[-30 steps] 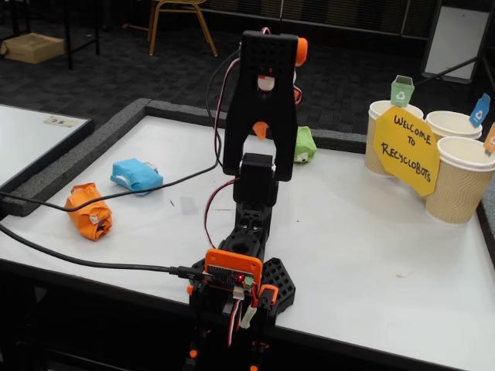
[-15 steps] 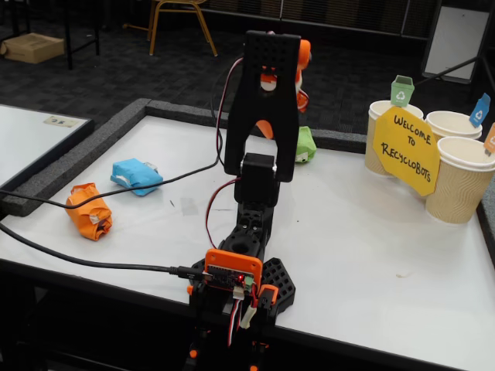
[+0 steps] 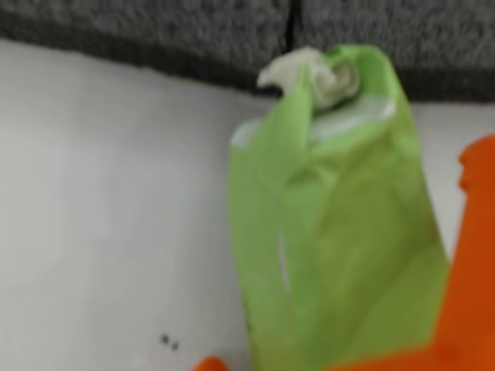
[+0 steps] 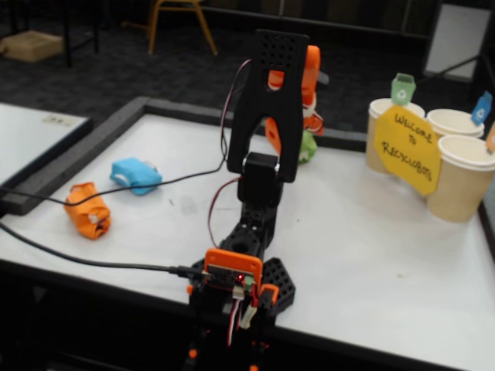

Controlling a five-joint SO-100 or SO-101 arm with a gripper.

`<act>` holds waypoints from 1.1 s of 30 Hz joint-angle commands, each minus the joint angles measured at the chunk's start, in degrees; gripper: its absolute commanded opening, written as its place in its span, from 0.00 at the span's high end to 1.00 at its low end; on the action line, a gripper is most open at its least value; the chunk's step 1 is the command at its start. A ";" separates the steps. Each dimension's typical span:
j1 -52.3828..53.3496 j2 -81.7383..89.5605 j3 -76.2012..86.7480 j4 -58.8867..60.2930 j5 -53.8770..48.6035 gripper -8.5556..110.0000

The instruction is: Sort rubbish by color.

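While lowered, arm (image 4: 267, 116) seemingly nears green wad (image 3: 332, 232)

Landmark: the white worktop (image 4: 371, 255), seen in the fixed view.
Edging: a grey foam border (image 4: 85, 147) runs along the worktop's left and far sides; the wrist view shows the same strip (image 3: 155, 35) with a seam in it.
Floor: dark carpet (image 4: 116, 69) beyond the worktop's far edge.
Furniture: a yellow-legged chair (image 4: 179, 17) behind the worktop; a second white table (image 4: 31, 135) to its left.
Far left: a cardboard box (image 4: 29, 46) on the floor.
Far right: a white panel (image 4: 452, 35) stands upright.
Light: even, soft shadows.
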 commanded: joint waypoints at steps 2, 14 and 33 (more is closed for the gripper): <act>-0.18 1.76 -7.21 -2.99 -2.72 0.71; -0.44 1.76 -5.19 -4.39 -2.81 0.93; 1.58 11.69 -16.87 13.27 -6.59 0.93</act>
